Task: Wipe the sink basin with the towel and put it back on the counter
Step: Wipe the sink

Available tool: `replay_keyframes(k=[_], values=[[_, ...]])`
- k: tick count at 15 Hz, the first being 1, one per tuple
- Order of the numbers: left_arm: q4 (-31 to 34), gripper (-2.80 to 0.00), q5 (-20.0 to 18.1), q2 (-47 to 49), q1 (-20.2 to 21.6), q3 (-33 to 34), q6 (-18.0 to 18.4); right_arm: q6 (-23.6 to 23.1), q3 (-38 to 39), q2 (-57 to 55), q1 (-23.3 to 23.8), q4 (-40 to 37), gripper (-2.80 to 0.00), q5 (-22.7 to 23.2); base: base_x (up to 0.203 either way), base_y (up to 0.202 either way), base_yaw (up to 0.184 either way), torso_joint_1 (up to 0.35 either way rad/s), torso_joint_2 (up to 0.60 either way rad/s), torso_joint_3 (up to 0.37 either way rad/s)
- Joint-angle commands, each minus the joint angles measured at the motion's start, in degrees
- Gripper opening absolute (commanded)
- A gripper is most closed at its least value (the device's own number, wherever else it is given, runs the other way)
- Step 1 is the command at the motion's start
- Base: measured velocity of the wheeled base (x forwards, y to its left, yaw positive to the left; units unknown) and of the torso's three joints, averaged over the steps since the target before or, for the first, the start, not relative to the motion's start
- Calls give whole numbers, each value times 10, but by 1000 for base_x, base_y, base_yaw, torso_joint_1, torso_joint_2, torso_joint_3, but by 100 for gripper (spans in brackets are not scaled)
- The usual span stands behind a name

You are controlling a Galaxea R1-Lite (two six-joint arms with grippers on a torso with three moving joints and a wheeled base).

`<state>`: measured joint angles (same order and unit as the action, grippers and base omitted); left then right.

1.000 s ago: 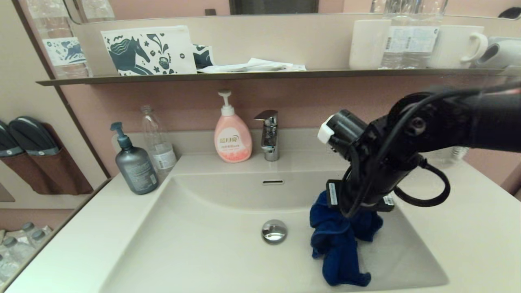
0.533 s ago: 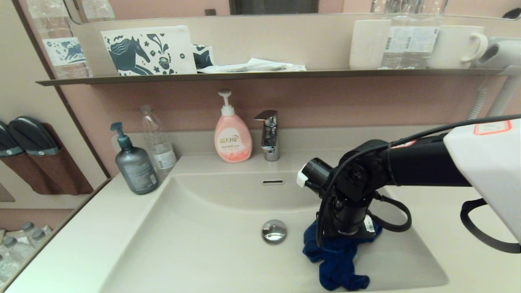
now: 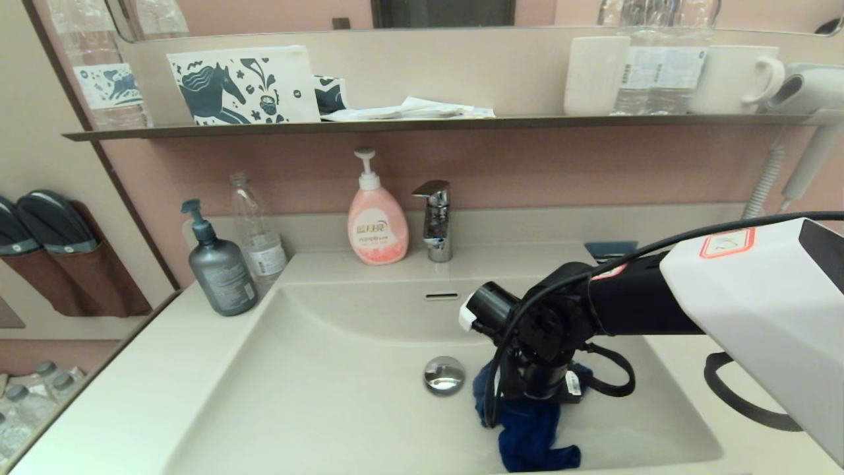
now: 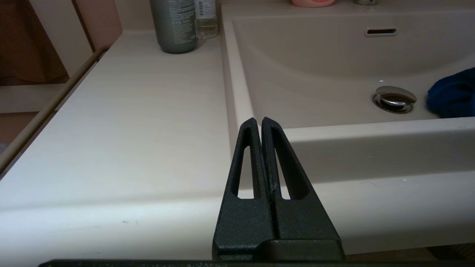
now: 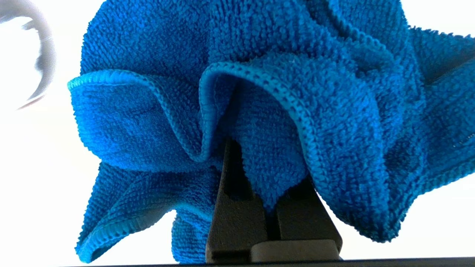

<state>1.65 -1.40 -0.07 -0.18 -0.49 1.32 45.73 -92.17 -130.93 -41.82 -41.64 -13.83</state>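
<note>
A crumpled blue towel (image 3: 527, 435) lies bunched on the floor of the cream-white sink basin (image 3: 330, 396), just right of the chrome drain plug (image 3: 444, 375). My right gripper (image 3: 531, 406) points straight down into the basin and is shut on the towel (image 5: 259, 92), pressing it against the basin floor; towel folds hide its fingertips. My left gripper (image 4: 258, 120) is shut with nothing in it, parked low in front of the counter (image 4: 130, 122), near the basin's front left corner. From there the drain plug (image 4: 394, 98) and a towel edge (image 4: 452, 92) show.
Along the back of the counter stand a grey pump bottle (image 3: 220, 267), a clear water bottle (image 3: 256, 231), a pink soap dispenser (image 3: 376, 221) and the chrome tap (image 3: 435, 218). A thin dark wall shelf (image 3: 428, 122) above carries mugs and a pouch. The overflow slot (image 3: 442, 295) sits under the tap.
My right arm has come down and moved left toward the drain, lowering the towel from hanging to bunched on the basin floor. The left gripper shows no change.
</note>
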Motion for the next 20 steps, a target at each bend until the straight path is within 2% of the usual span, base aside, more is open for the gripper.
replay_keyframes(k=[1,5,9,14,16,19,20], values=[[0,-280,0,1,0,0,0,2,1,-12,-26,20,-280,41,0,0,0,0,0,0],[0,-280,0,1,0,0,0,3,-16,-30,-56,92,-280,87,0,0,0,0,0,0],[0,-280,0,1,0,0,0,0,-89,-73,-83,128,-280,134,0,0,0,0,0,0],[0,-280,0,1,0,0,0,-15,-209,-159,-106,155,-280,142,0,0,0,0,0,0],[0,-280,0,1,0,0,0,-20,-210,-173,-113,265,-280,141,0,0,0,0,0,0],[0,-280,0,1,0,0,0,-56,-210,-182,-114,359,-280,133,0,0,0,0,0,0],[0,-280,0,1,0,0,0,-75,-210,-186,-114,380,-280,109,0,0,0,0,0,0]])
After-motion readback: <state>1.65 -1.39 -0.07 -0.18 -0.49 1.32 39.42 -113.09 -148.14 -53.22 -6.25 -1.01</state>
